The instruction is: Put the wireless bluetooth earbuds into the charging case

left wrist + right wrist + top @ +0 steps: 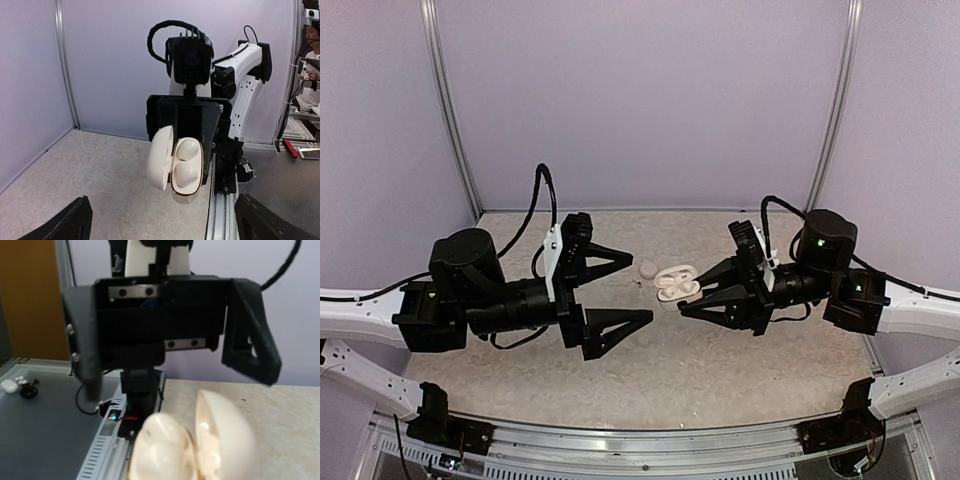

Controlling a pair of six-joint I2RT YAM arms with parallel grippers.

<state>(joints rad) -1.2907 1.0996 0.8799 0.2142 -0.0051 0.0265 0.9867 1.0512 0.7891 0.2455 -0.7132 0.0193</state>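
"Progress?"
"Two small white plastic earbuds (pixel 184 173) appear seated inside the open white plastic clamshell case (pixel 175 165), clamped by the right end effector (pixel 692 296); opposite it, the left end effector (pixel 638 287) gapes wide, empty. Only the lid (pixel 160 157) is not yet shut."

The charging case (pixel 176 167) hangs open at centre, above the desk (pixel 90 170), clamped in the right gripper (pixel 189 127), which faces the camera. Its lid swings toward 9 o'clock. The wireless bluetooth earbuds (pixel 187 149) sit in its wells, one toward 12 and one toward 6. The left gripper (pixel 167 225) is spread wide, its fingers (pixel 72 222) at 7 and 5 o'clock.
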